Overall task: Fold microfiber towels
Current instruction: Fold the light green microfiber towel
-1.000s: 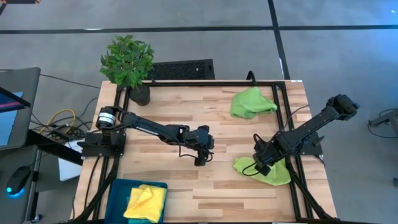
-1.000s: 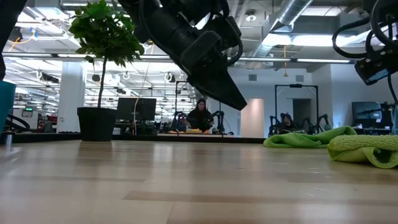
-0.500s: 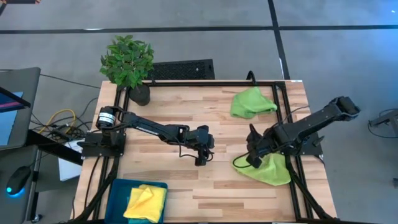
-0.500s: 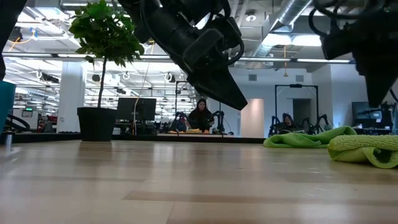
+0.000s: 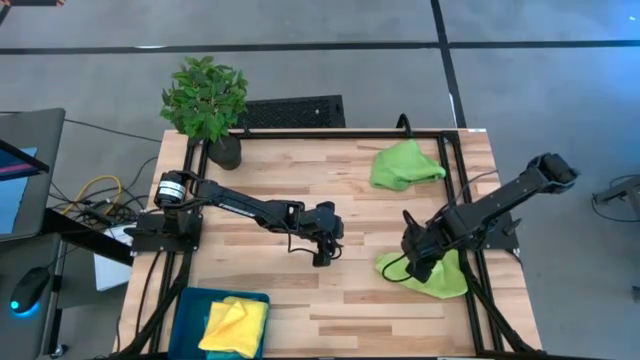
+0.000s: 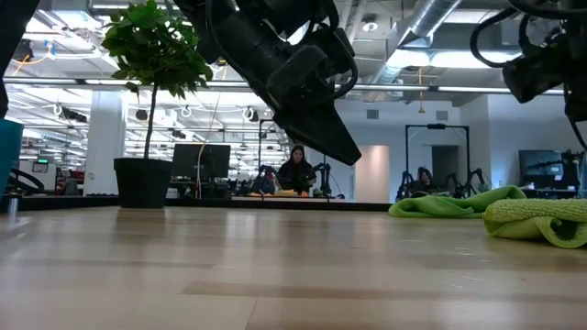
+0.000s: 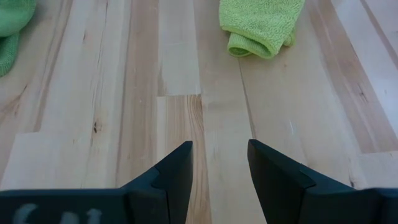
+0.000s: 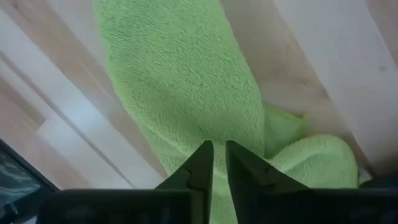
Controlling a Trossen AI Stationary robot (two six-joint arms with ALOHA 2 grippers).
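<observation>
Right gripper [image 5: 418,268] low over the near lime towel [image 5: 440,275] at the table's [image 5: 260,180] right edge, fingers [image 8: 199,165] nearly closed with only a thin gap, holding nothing; left gripper [image 5: 322,256] hovering mid-table, jaws parted and empty; second lime towel [image 5: 404,164] crumpled at the far right; yellow towel [image 5: 235,325] lying in the tray [image 5: 190,305] at the near left corner; potted plant [image 5: 206,100] at the far left.

Towel 1, lime green [image 5: 405,165]: crumpled heap, far right of the surface. Towel 2, lime green [image 5: 445,277]: loosely folded and bunched, near right edge, partly under the right arm. Yellow towel [image 5: 235,325]: rumpled, lying on a teal towel [image 5: 195,303], near left corner.
</observation>
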